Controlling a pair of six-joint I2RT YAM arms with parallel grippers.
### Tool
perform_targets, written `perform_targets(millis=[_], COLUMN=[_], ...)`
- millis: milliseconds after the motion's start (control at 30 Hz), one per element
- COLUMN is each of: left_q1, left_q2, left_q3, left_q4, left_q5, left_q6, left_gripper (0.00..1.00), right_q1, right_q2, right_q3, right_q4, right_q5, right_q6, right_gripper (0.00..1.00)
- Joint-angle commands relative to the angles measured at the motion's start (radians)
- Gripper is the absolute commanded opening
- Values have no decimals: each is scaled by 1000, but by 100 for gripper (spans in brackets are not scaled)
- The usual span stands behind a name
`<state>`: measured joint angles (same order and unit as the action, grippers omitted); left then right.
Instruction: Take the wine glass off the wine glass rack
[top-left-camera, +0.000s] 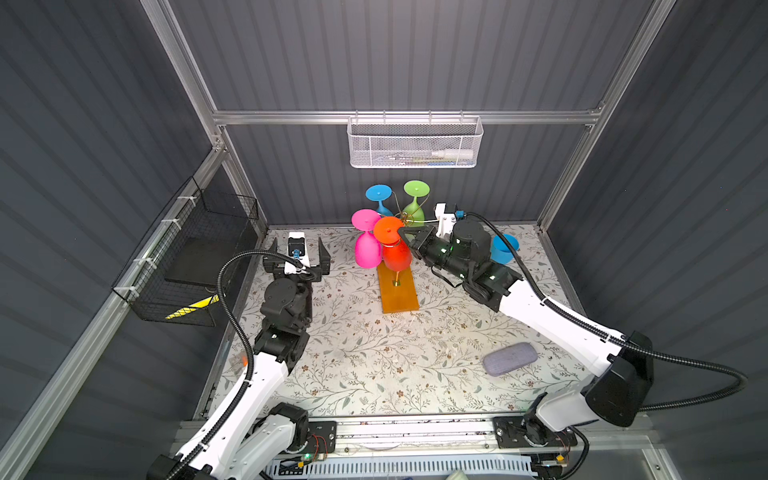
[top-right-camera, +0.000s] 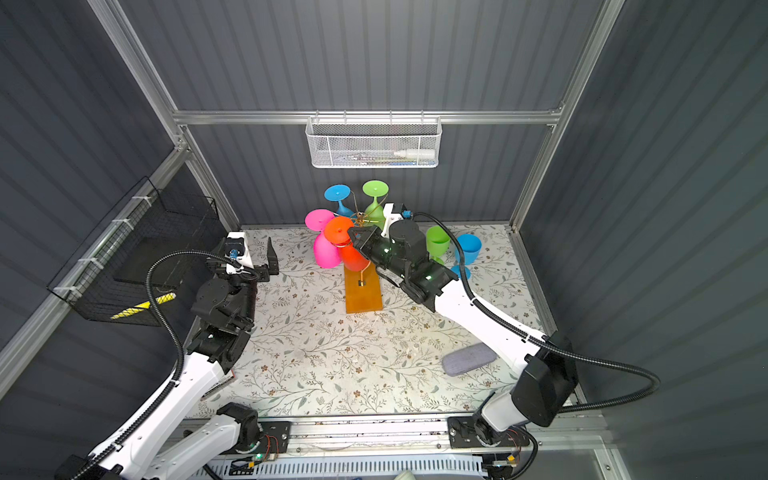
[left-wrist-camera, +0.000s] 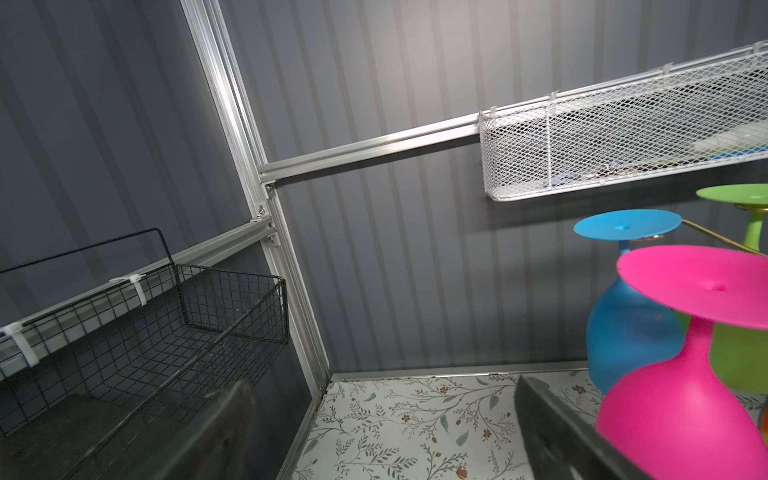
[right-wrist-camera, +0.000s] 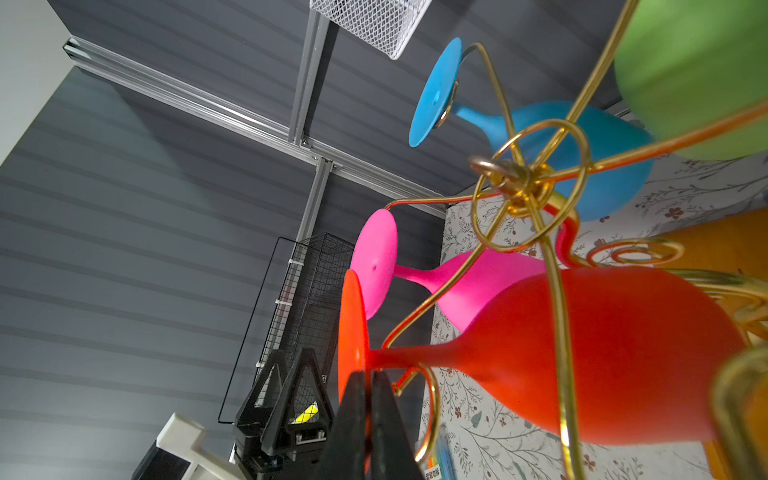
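Right fingers (right-wrist-camera: 351, 424) pinch the foot of the orange glass (right-wrist-camera: 602, 353); it hangs upside down on the rack (right-wrist-camera: 523, 183) near the surface (top-left-camera: 374, 365)'s back edge. Slide it slowly off the hook (right-wrist-camera: 435, 403). Left fingers (top-left-camera: 324, 257) gape wide, empty.

The rack (right-wrist-camera: 528, 183) is thin gold wire, polished metal with bright glints. Its base (top-left-camera: 399, 297) is smooth, glossy amber, wood by the look. The orange glass (right-wrist-camera: 602, 353) on the rack is matt and smooth, as are the pink glass (left-wrist-camera: 685, 415), blue glass (left-wrist-camera: 627, 332) and green glass (right-wrist-camera: 685, 62). Under the rack, the table cover (top-left-camera: 374, 365) is a printed floral sheet with a faint sheen. Above and behind the rack, the white basket (top-left-camera: 413, 145) is painted metal mesh on a brushed aluminium rail (top-left-camera: 291, 117).
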<state>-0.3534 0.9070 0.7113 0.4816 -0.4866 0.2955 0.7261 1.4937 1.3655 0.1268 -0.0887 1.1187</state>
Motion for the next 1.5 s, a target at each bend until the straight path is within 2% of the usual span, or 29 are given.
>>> perform_targets(millis=[0, 333, 733, 1467], left_q1=[5, 5, 5, 5], left_q2=[-14, -13, -16, -19], left_q3=[-10, -9, -10, -10], left_q4=[1, 1, 0, 0], left_q5=[-5, -3, -2, 0], left_q6=[-10, -14, -14, -12], left_gripper=[99, 100, 99, 99], right_q1=[5, 11, 21, 23], right_q2=[0, 0, 62, 18], right_q3=[42, 37, 101, 54], right_q4=[-15, 4, -13, 4], right_q5=[5, 37, -3, 111], right_q6=[-37, -27, -22, -12], right_gripper=[0, 0, 0, 0])
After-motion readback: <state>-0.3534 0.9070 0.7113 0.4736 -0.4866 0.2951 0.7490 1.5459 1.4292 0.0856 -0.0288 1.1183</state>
